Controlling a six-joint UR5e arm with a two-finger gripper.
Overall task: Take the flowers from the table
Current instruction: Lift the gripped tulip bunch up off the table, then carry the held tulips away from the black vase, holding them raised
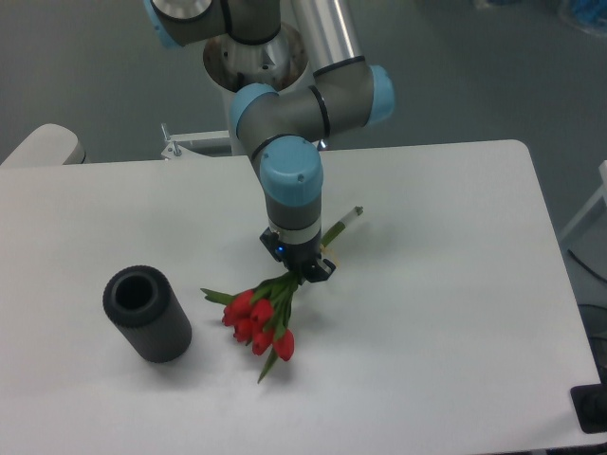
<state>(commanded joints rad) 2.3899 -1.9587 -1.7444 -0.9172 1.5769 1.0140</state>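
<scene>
**Inspector A:** State of the claw [305, 275]?

**Inspector B:** It is lowered over the stems of the flowers [261, 318]; the fingers are clamped on them. The flowers are judged to be held partly raised over the table [455, 313], mid-worktop, nearer the front edge.

**Inspector A:** Containers?

**Inspector B:** A black cylinder [147, 315] is noted toward the left edge, apart from the flowers. Nothing is seen inside.
</scene>
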